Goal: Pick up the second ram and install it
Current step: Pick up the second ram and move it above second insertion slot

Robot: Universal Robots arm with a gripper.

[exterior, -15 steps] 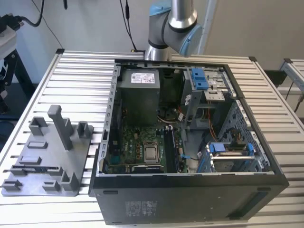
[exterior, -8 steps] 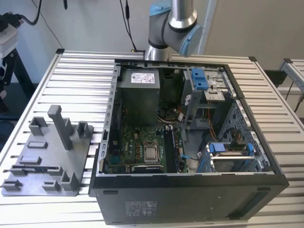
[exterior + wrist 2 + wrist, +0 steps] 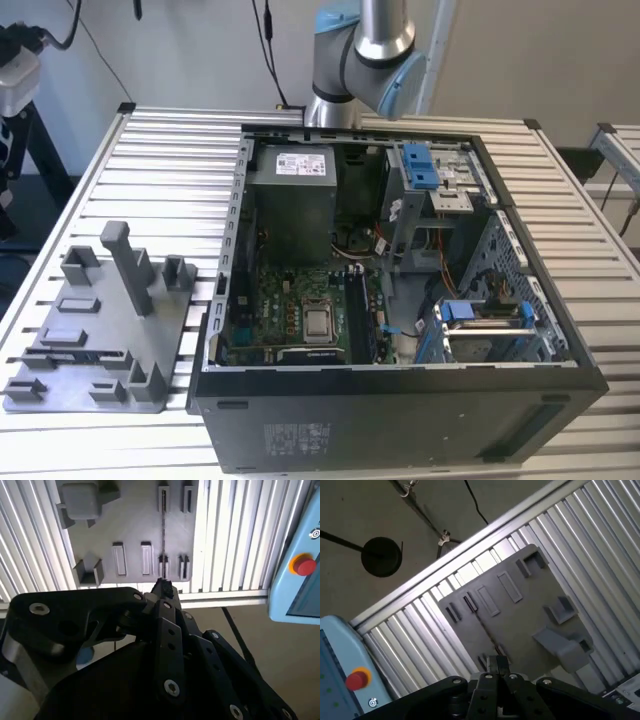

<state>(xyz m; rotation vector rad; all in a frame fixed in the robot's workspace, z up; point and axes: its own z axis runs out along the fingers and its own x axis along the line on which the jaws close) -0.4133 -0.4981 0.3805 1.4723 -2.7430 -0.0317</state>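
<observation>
approach stage, it seems: the gripper (image 3: 163, 587), pinched closed and empty, hangs above the second ram (image 3: 163, 530), edge-on in the fixture (image 3: 130, 520) below; grasping likely needs it opened astride the strip.

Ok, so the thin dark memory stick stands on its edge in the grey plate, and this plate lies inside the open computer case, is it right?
Not quite. The grey plate lies on the slatted table, outside the computer case, at the exterior view's left of it; the exterior view shows this. The memory stick does stand on its edge in that plate.
</observation>
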